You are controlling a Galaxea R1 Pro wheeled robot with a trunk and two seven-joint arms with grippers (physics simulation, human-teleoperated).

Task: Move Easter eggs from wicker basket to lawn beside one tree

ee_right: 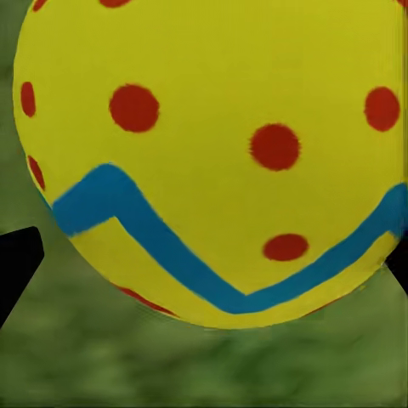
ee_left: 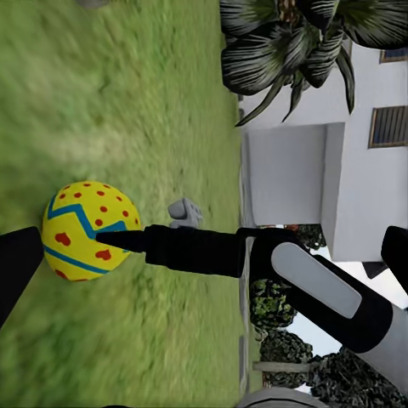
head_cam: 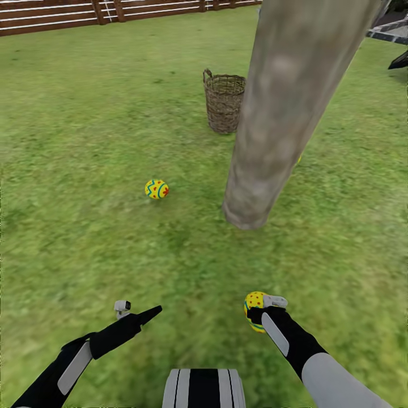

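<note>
Here, egg (ee_right: 212, 153) in right gripper (head_cam: 256, 313).

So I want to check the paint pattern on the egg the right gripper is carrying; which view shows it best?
The right wrist view: the held egg sits close up there, its blue zigzag band and red dots sharp. The left wrist view shows the same egg smaller, partly behind a finger of the right gripper. The head view shows it small and partly hidden.

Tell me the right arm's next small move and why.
Probably lower the right gripper to the lawn and release. It holds an Easter egg above the grass near the tree trunk, where another egg already lies. A sliver of yellow shows behind the trunk.
</note>
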